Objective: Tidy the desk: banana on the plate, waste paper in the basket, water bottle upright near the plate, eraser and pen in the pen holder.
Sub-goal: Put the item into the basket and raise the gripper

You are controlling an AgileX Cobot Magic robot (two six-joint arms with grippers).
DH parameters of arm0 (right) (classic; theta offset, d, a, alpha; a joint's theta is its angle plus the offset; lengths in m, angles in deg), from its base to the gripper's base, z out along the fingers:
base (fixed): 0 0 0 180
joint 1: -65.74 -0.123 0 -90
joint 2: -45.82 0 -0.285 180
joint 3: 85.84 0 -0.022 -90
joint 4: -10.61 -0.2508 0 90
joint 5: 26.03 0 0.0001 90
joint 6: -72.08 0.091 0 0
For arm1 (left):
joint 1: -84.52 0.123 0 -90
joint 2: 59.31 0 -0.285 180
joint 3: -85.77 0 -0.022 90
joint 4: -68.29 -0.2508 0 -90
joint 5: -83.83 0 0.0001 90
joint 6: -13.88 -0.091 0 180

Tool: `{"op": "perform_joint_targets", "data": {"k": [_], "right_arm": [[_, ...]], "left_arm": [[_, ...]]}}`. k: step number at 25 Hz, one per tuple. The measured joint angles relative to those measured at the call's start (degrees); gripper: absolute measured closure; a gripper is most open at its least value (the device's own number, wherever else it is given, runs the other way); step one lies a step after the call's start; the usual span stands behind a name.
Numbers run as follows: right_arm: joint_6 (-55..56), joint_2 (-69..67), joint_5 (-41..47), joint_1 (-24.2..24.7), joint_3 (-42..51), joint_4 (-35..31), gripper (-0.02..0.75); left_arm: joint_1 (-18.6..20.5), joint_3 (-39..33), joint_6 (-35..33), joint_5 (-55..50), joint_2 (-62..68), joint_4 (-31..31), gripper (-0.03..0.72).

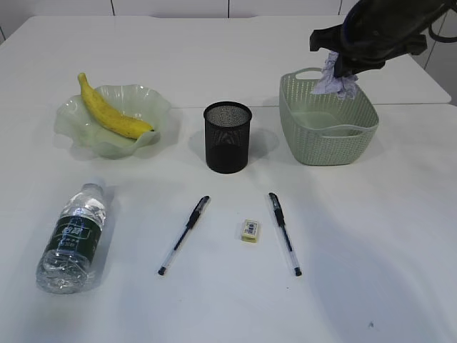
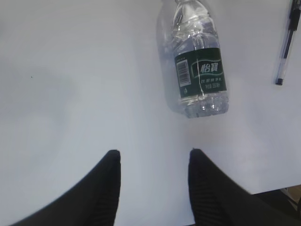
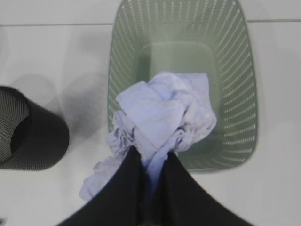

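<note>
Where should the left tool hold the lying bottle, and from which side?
Hold the bottle across its labelled middle, coming from above. It lies flat, so its round sides are free; the left tool is open and short of its base.

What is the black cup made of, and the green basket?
The cup looks like black metal mesh: tiny holes cover its wall, with a matte finish. The basket seems to be pale green molded plastic, with rows of small slots in a woven-look pattern.
</note>
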Motion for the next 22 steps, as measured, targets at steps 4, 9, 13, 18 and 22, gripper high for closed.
{"op": "perform_joint_targets", "data": {"k": [4, 9, 13, 18, 22], "right_arm": [[0.61, -5.30, 0.00, 0.47, -5.47, 0.71, 0.687], [0.74, -10.39, 0.00, 0.47, -9.50, 2.05, 0.687], [0.74, -13.23, -0.27, 0.47, -11.09, 2.19, 0.687], [3.73, -14.20, -0.95, 0.47, -11.22, 4.46, 0.687], [8.15, -14.24, -1.19, 0.47, -11.25, 9.13, 0.656]], "left_arm": [[0.00, 0.00, 0.00, -0.89, 0.00, 0.10, 0.357], [0.00, 0.00, 0.00, -1.12, 0.00, 1.29, 0.357], [0.00, 0.00, 0.00, -1.16, 0.00, 2.08, 0.357], [0.00, 0.00, 0.00, -1.40, 0.00, 2.20, 0.357], [0.00, 0.00, 0.00, -1.87, 0.00, 2.20, 0.357]]}}
